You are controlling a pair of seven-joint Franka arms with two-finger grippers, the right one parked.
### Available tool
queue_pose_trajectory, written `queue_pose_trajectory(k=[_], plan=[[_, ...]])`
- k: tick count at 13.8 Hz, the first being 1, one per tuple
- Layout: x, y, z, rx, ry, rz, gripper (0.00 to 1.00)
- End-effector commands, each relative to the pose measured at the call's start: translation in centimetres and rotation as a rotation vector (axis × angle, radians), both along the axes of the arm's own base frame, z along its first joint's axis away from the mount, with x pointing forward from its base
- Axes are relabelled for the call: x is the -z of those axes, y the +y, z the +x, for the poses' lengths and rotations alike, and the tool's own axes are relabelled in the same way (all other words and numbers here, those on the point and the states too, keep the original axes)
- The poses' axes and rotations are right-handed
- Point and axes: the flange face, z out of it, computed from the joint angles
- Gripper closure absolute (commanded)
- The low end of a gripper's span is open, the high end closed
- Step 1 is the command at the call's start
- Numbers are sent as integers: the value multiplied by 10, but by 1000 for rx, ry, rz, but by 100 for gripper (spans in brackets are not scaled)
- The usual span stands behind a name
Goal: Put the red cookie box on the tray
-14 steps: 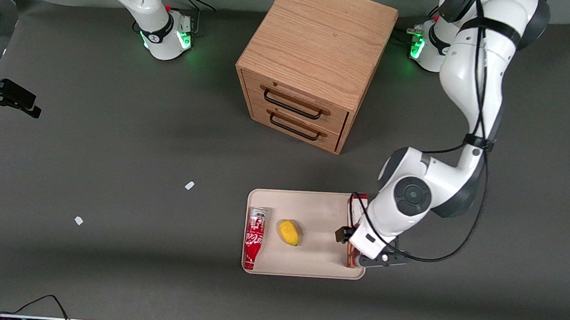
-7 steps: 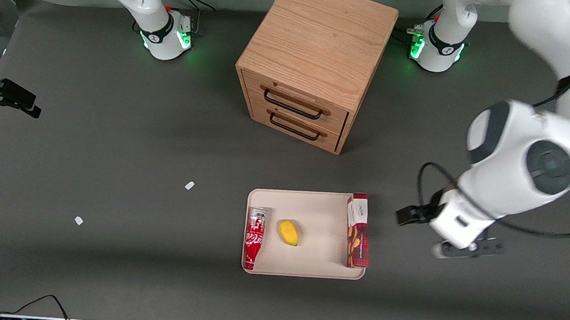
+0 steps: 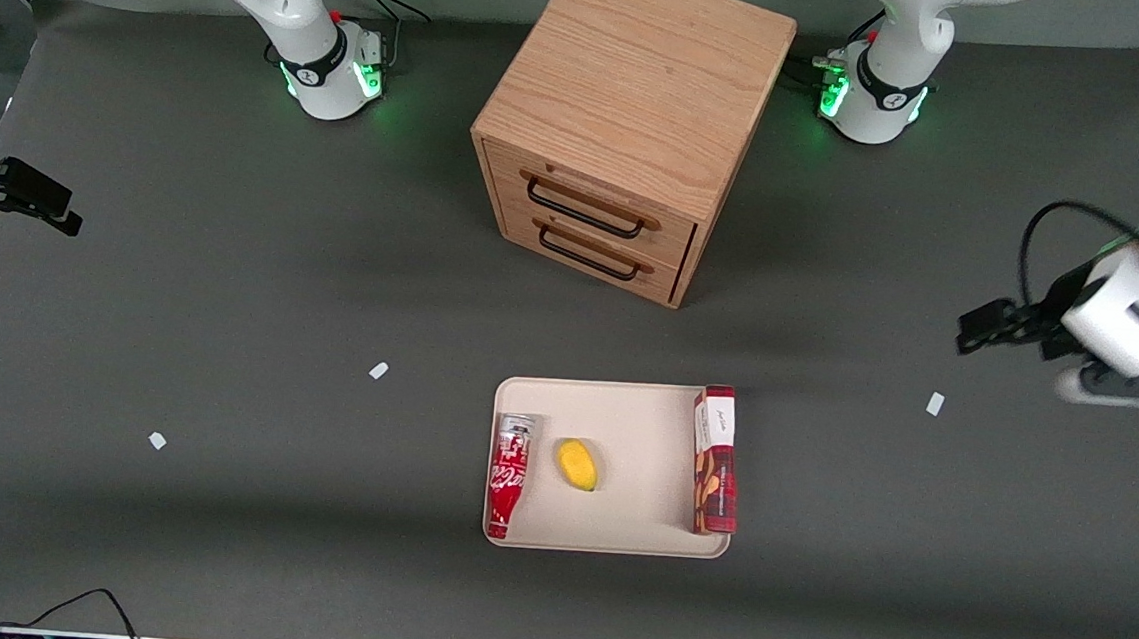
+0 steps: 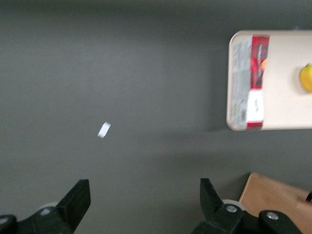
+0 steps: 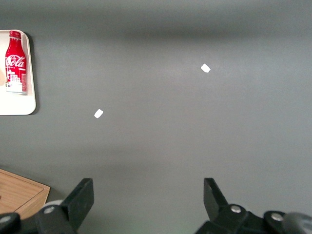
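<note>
Dark grey matting covers the table (image 3: 229, 316). On it, the beige tray (image 3: 623, 409) holds the red cookie box (image 3: 716, 460) along its edge toward the working arm, a yellow fruit (image 3: 578, 464) and a red Coca-Cola bottle (image 3: 509, 474). The gripper (image 4: 145, 204) hangs with fingers spread, empty, well apart from the tray at the working arm's end, near 1 white scrap (image 3: 936, 403).

The red cookie box (image 3: 716, 461) lies on the tray (image 3: 638, 415) at its working-arm edge; the pincer (image 4: 144, 202), fingers apart, hovers well apart.
</note>
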Motion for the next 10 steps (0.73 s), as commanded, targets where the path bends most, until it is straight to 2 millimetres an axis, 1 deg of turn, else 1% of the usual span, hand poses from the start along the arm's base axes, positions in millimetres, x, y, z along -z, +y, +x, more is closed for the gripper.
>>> queue_pose_trajectory(k=[1, 2, 4, 6, 8, 10], plan=[[-20, 26, -47, 41, 3, 13, 0], [-32, 32, -57, 47, 1, 15, 0], [-47, 33, -70, 45, 6, 18, 0], [-54, 37, -79, 40, 18, 18, 0], [-62, 36, -84, 37, 11, 20, 0], [-63, 37, -87, 37, 26, 21, 0]])
